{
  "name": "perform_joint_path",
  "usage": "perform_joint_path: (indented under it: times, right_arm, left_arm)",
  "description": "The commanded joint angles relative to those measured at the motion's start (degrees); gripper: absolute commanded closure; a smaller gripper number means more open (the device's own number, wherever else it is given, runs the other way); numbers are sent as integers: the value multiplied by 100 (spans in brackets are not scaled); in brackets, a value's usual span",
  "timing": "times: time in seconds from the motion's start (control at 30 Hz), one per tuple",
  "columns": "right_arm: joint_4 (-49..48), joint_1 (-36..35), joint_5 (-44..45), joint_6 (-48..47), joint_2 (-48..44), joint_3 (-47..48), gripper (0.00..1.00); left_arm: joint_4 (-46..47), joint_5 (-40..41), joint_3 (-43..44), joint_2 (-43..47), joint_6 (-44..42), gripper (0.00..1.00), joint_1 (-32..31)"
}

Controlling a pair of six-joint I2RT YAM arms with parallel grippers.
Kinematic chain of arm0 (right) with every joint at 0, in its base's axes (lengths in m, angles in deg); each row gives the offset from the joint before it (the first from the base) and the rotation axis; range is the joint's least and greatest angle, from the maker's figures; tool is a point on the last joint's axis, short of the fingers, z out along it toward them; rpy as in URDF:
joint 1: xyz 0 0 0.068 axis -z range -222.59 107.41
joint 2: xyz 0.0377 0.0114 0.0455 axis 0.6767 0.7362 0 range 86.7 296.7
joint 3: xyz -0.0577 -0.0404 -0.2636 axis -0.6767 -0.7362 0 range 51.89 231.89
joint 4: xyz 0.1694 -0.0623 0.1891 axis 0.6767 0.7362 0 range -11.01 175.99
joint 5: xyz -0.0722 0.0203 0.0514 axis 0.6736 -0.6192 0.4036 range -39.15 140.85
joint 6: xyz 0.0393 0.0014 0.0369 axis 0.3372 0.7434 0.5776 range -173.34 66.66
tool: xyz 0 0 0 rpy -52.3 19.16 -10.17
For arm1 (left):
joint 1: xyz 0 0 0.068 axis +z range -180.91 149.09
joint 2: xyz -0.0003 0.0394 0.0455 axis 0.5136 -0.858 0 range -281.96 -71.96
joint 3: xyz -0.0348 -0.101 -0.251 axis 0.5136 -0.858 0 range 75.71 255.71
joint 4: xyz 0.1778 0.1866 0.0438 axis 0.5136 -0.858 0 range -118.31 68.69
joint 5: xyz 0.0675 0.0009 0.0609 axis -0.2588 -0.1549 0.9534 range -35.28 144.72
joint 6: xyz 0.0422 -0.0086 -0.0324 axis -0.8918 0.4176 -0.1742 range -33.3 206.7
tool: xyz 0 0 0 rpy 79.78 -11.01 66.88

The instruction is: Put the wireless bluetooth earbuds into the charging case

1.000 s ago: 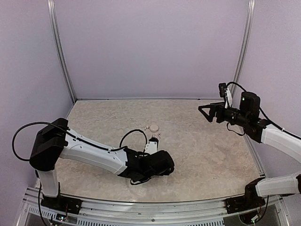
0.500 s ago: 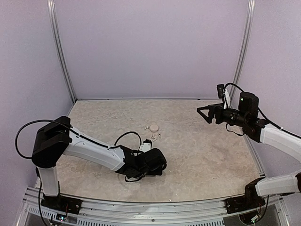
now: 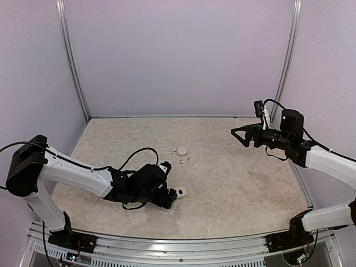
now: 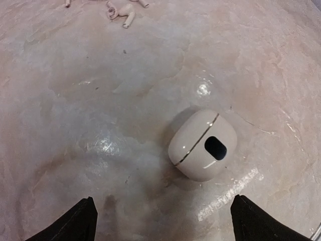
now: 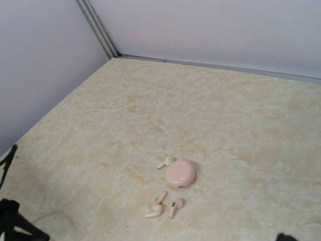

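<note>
Lying seemingly closed, white charging case point(image 4: 202, 144), dark oval spot, left end effector point(image 4: 163, 201) spread

A round, flat, whitish puck point(image 3: 181, 150) lies on the beige marbled table point(image 3: 250, 189), roughly midway between its left and right edges and nearer the far edge. Pale lilac walls point(image 3: 178, 55) enclose it.

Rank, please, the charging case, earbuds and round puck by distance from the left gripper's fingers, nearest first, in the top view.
1. The charging case, before the fingers of the left gripper.
2. The earbuds, farther back, mid-table.
3. The round puck, just behind the earbuds.
</note>
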Motion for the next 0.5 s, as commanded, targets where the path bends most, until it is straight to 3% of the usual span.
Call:
perform_joint_path:
  times: [0.0,0.2,0.47]
  right_arm:
    - [-430,47,-336,172,16,-96,1]
    - [-381,13,-428,326,187,-110,1]
    - [582,12,-607,46,755,317,0]
  left_arm:
    - [1242,-1477,-497,587,-2194,8,292]
    - [2079,-2377,-887,894,-3430,9,789]
    - [1755,-3063,-217,-79,-4403,17,1050]
